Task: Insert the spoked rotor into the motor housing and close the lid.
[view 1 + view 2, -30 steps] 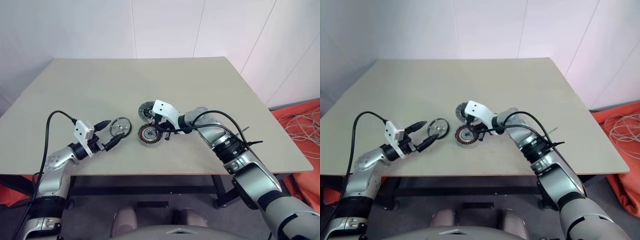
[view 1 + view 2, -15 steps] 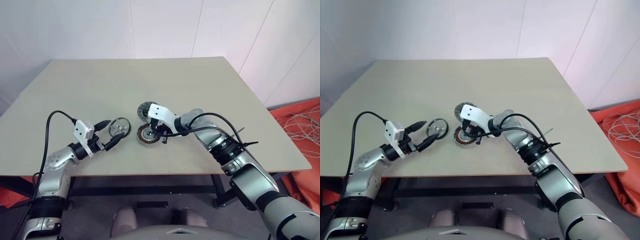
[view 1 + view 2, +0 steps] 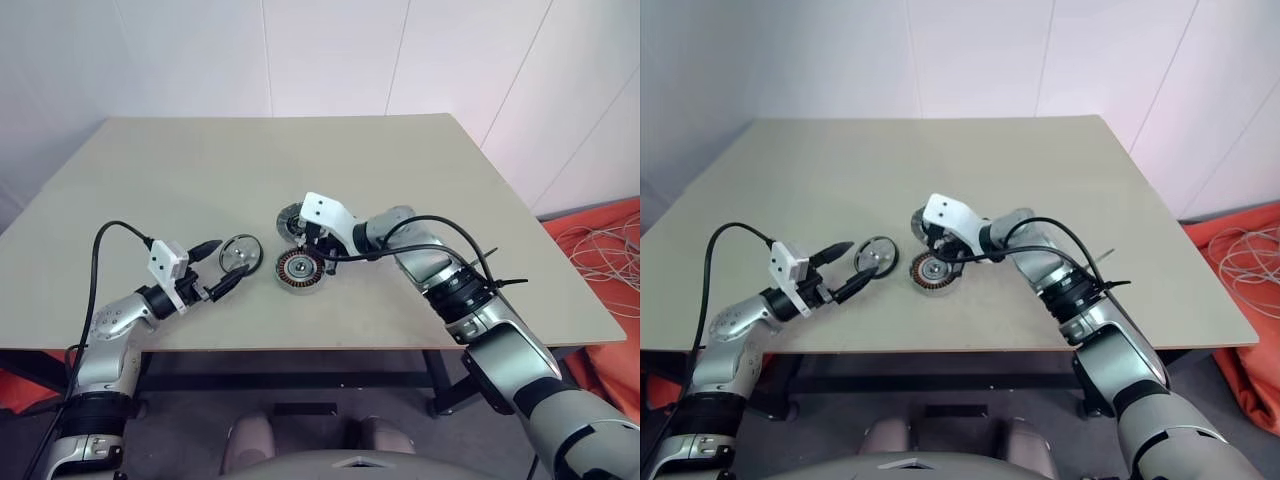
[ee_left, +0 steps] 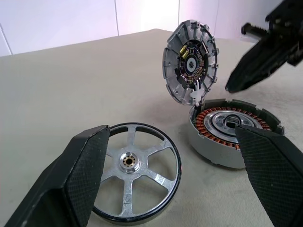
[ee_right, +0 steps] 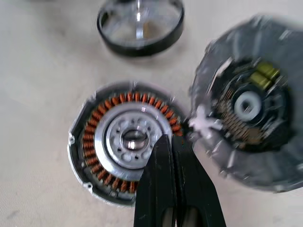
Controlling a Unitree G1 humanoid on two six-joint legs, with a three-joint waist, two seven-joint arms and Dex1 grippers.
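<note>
The spoked rotor (image 3: 240, 253) rests tilted on the table, silver spokes toward my left gripper and black rim around it. My left gripper (image 3: 232, 258) is open, with one finger on each side of the rotor (image 4: 130, 182) and not touching it. To the right sits the motor housing (image 3: 298, 269), its coppery windings and silver centre (image 5: 125, 142) uncovered. The lid (image 4: 191, 64) stands tilted on edge at the housing's far rim, inner face showing. My right gripper (image 5: 168, 142) is shut and empty, hovering well above the housing's far right side.
The beige table (image 3: 400, 160) stretches wide behind and to the right of the parts. Its front edge runs close below my grippers. Orange fabric and coiled cables (image 3: 605, 250) lie on the floor at the far right.
My right gripper has lifted slightly above the housing, still shut. The left gripper, the rotor, the housing and the lid have kept their places.
</note>
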